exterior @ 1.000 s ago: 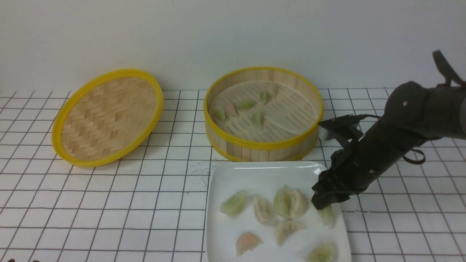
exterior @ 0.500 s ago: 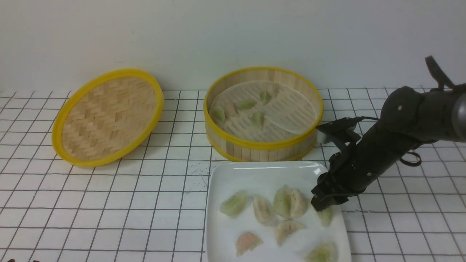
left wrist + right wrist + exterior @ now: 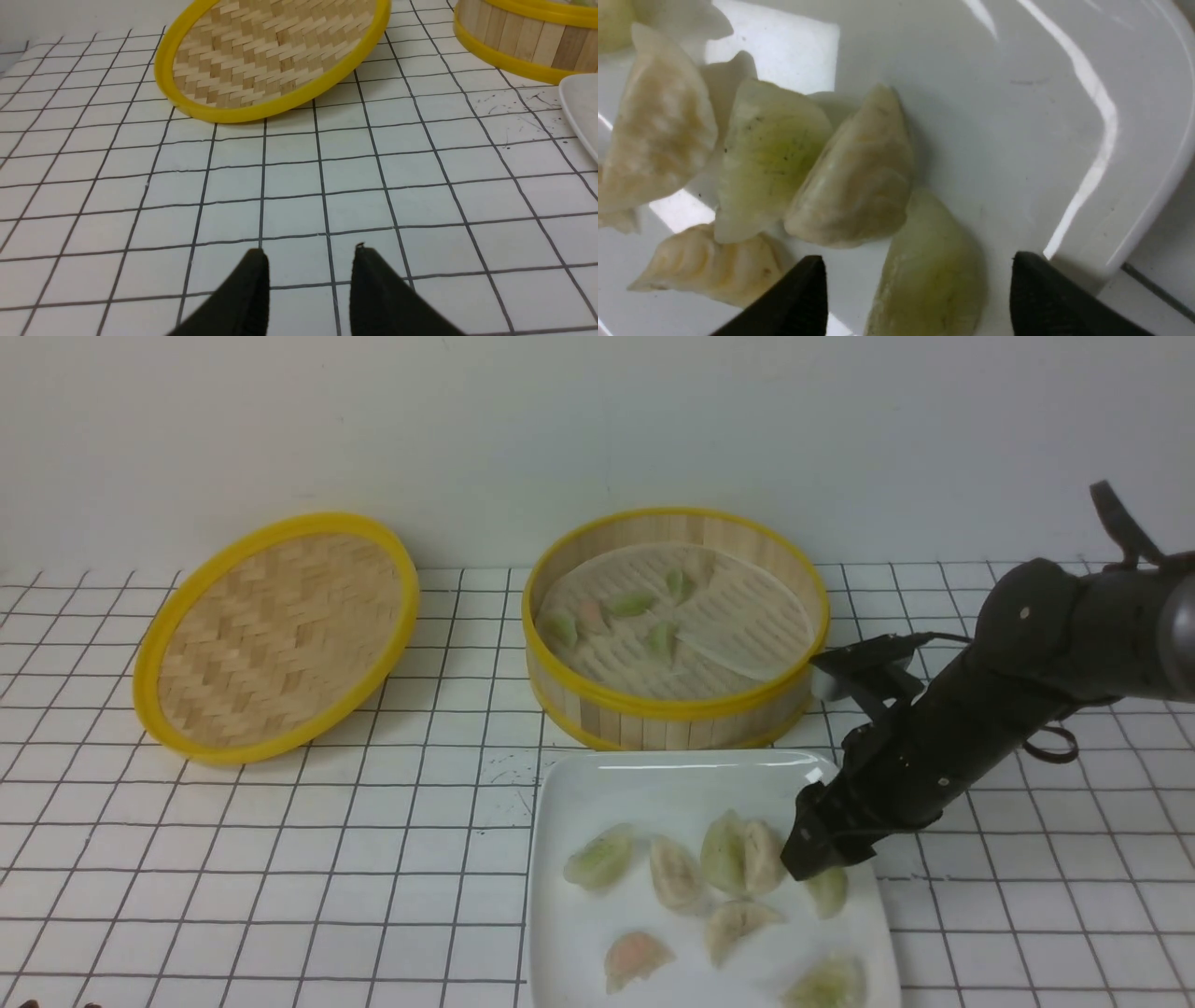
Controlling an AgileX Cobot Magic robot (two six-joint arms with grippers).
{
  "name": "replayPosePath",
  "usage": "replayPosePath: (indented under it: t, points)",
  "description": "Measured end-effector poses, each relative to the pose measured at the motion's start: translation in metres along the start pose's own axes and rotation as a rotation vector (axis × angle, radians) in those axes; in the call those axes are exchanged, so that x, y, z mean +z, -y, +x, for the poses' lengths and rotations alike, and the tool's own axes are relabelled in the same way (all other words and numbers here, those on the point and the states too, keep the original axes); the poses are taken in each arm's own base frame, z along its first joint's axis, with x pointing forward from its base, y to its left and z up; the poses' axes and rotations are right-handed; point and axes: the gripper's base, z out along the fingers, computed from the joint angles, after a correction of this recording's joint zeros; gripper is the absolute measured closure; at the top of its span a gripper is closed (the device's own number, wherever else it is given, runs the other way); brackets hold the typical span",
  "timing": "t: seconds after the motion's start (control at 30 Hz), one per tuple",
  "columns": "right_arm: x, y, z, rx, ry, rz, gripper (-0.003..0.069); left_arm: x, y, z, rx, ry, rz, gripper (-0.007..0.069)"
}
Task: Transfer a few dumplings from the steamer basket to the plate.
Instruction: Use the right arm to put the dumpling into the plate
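Releasing: right gripper (image 3: pixel 814 864), jaws sprung wide where a second ago they pinched, low over the right side of the plate (image 3: pixel 653 782). Between them lies one pale green dumpling (image 3: pixel 827 891), let go, flat beside seven others. Steamer basket (image 3: pixel 672 717), just beyond: about five left. Left gripper (image 3: pixel 309 254): parted, over the table (image 3: pixel 299 186). Judged: this transfer complete.
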Motion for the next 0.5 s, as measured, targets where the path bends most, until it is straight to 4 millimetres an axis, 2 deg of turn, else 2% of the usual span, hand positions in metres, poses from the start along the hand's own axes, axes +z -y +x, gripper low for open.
replayPosePath:
  t: [0.13,0.23,0.47,0.5]
  points:
    - [-0.004,-0.002,-0.002,-0.009,0.024,-0.002,0.0141,0.000,0.000,0.000,0.000,0.000,0.000,0.0400]
    - [-0.017,-0.006,-0.007,-0.036,0.077,0.008,0.0139,0.000,0.000,0.000,0.000,0.000,0.000,0.0400]
    - [-0.084,-0.026,-0.022,-0.123,0.273,0.066,0.0137,0.000,0.000,0.000,0.000,0.000,0.000,0.0400]
    - [-0.086,-0.027,-0.022,-0.124,0.277,0.067,0.0137,0.000,0.000,0.000,0.000,0.000,0.000,0.0400]
